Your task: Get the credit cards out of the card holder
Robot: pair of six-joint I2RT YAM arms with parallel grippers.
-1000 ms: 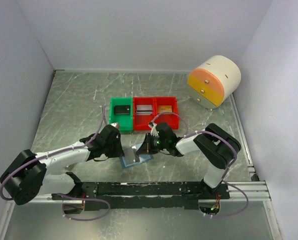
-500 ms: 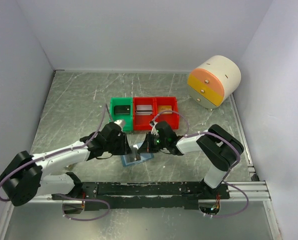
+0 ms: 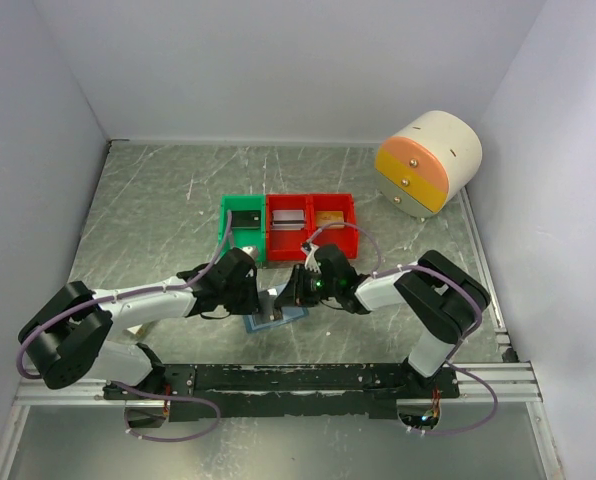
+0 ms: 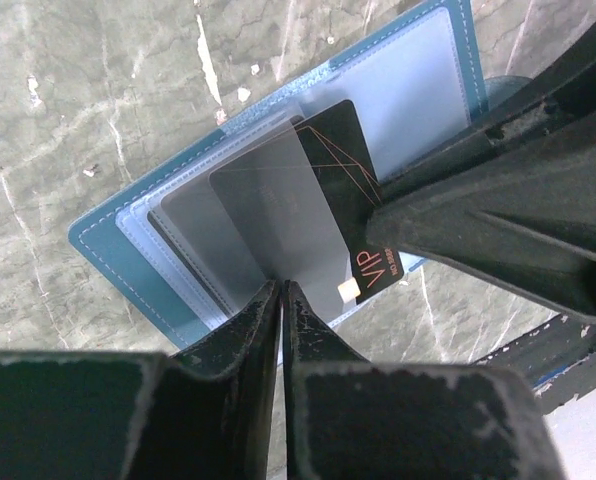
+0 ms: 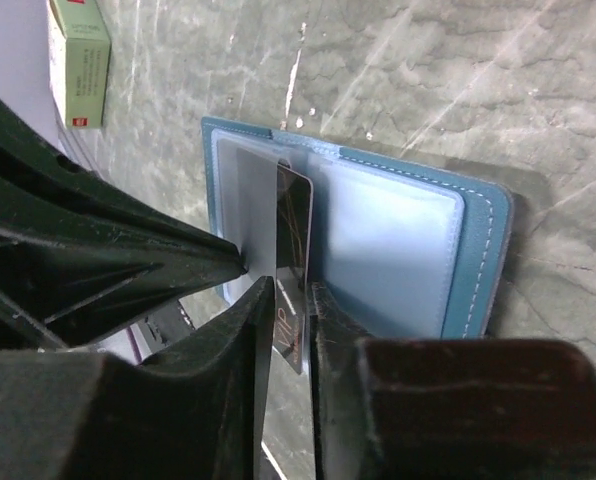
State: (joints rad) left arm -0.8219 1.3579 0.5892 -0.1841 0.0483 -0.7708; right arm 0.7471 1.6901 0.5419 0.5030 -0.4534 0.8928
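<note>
A card stands half out of the open holder (image 5: 478, 250) lying at 6 o'clock on the desk (image 3: 158, 200); left jaws press shut on the see-through grey pocket, right jaws nip the black card (image 4: 350, 160), to draw it free.

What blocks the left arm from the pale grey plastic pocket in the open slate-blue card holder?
Probably nothing, so yes: the left end effector seems closed and pressing on the see-through pocket; the right end effector pinches the black VIP card beside it.
</note>
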